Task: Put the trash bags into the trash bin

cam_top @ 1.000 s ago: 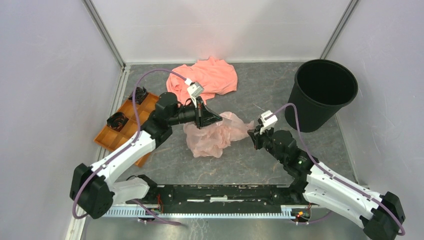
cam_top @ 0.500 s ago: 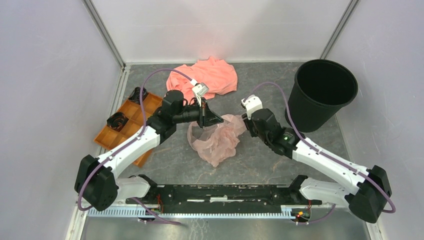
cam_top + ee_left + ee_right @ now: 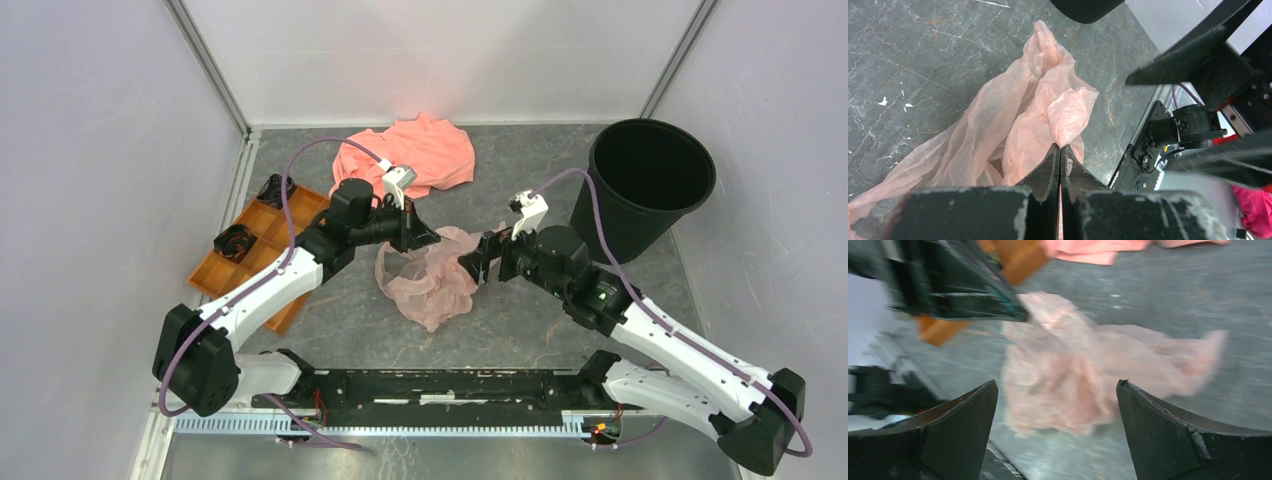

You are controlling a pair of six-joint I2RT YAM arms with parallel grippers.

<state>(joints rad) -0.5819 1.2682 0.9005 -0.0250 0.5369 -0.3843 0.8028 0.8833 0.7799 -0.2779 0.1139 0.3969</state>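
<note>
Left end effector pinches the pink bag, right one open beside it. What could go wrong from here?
1. The left end effector pinches only a thin fold of the translucent pale pink plastic film bag; it may slip or tear when lifted.
2. The open right end effector faces the same bunch, near the left one; they could collide.
3. The round black plastic bin stands to the right; trailing film may snag its rim.
</note>
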